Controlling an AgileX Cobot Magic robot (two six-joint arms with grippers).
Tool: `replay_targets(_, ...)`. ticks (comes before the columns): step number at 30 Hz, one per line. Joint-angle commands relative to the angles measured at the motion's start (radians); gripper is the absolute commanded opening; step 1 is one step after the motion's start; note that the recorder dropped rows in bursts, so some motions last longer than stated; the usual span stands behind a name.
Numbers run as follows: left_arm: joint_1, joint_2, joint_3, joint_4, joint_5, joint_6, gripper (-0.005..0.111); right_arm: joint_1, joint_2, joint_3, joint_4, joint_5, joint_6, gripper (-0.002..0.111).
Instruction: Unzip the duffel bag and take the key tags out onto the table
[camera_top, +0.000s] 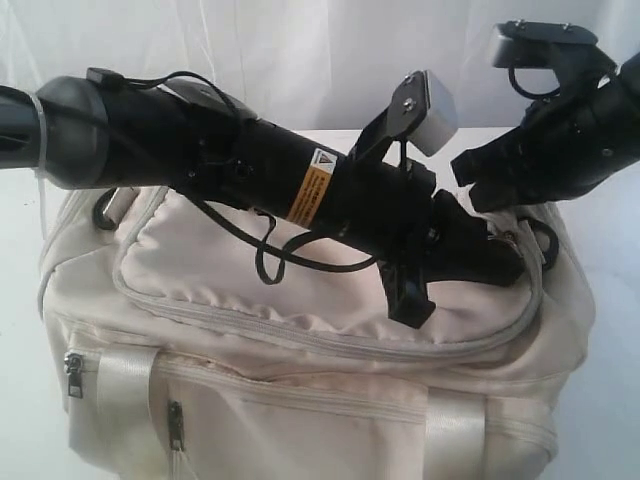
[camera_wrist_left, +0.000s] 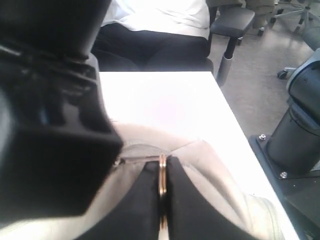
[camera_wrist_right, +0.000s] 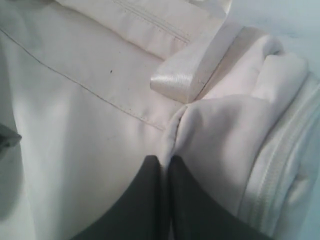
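The duffel bag (camera_top: 300, 340) sits on the white worktop (camera_top: 612, 330) with the left arm (camera_top: 300, 180) lying across its top. At the bag's right end the left fingers (camera_wrist_left: 142, 210) pinch a metal ring (camera_wrist_left: 162, 185). The right fingers (camera_wrist_right: 142, 200) are pressed together on a fold of bag fabric beside a webbing handle (camera_wrist_right: 185, 80). An office chair (camera_wrist_left: 232, 20) stands beyond the worktop.

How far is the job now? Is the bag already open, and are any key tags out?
Done: nothing yet; the top zipper of the duffel bag looks closed where visible, and no key tags show. In hand: the left gripper is shut on a thin metal ring, probably the zipper pull; the right gripper pinches a fabric fold. Remaining: unzipping, then moving the tags to the table.
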Motion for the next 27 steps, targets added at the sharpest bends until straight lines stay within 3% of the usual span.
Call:
replay_targets(1,-0.01,-0.022,-0.003,-0.068,-0.065,0.01,0.0,-0.001,0.004,-0.004,-0.008,-0.172,-0.002,0.0)
replay_targets(8,-0.01,-0.022,-0.003,-0.253,-0.065,0.061,0.0,-0.001,0.008,-0.004,-0.004,-0.304,-0.002,0.0)
replay_targets(13,-0.01,-0.065,-0.003,-0.371,-0.065,0.122,0.0,-0.001,0.061,-0.004,0.001,-0.285,-0.002,0.0)
replay_targets(19,-0.01,-0.096,-0.003,-0.332,-0.065,0.026,0.0,-0.001,0.068,-0.004,0.049,-0.287,-0.002,0.0)
replay_targets(27,-0.01,-0.096,-0.003,-0.145,0.102,-0.06,0.0,-0.001,0.022,-0.035,0.04,-0.208,-0.06,0.0)
